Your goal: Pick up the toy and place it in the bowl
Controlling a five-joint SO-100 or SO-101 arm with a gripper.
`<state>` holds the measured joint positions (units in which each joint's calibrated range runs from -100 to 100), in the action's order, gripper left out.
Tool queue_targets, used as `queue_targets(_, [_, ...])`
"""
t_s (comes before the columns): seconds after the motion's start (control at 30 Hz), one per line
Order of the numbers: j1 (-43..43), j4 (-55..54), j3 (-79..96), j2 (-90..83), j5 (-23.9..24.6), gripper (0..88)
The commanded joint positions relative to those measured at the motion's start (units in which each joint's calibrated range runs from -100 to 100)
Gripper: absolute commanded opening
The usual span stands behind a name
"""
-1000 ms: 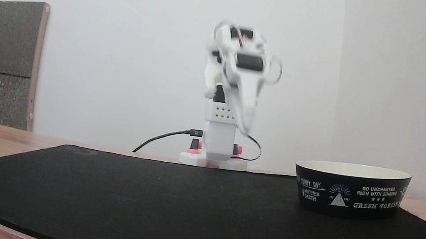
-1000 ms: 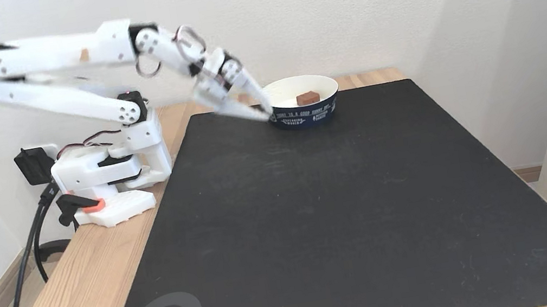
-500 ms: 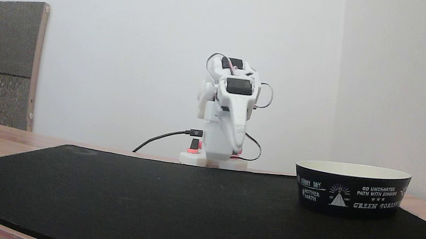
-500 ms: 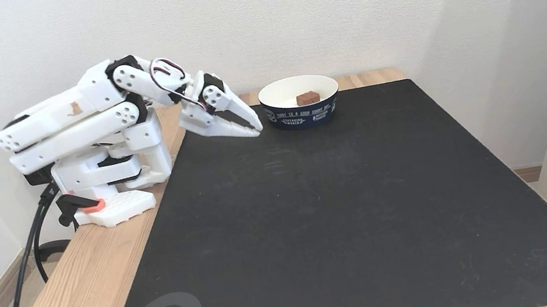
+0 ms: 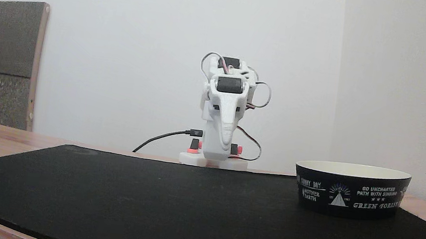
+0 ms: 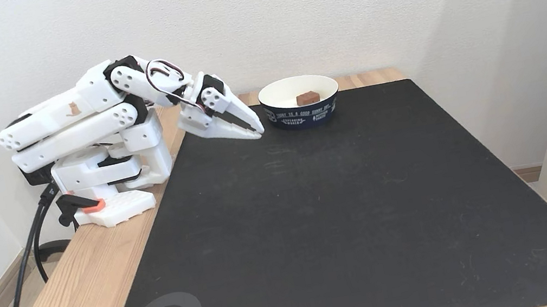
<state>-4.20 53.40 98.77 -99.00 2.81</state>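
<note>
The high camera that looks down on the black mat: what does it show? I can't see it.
A small red-brown toy block sits inside a black bowl at the mat's far edge. The white robot arm is folded up, its hand shut beside the bowl.

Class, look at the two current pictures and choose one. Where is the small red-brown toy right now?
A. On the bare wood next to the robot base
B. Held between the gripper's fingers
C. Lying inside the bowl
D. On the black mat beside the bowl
C: in a fixed view the toy lies on the cream inside of the bowl, while the gripper, jaws together and holding nothing, sits apart to the bowl's left.
</note>
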Motion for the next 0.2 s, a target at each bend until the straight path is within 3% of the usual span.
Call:
queue_targets(0.0, [0.31,0.29,0.6,-0.42,-0.2,2.2])
queue_targets(0.17, [0.31,0.29,0.6,-0.42,-0.2,2.2])
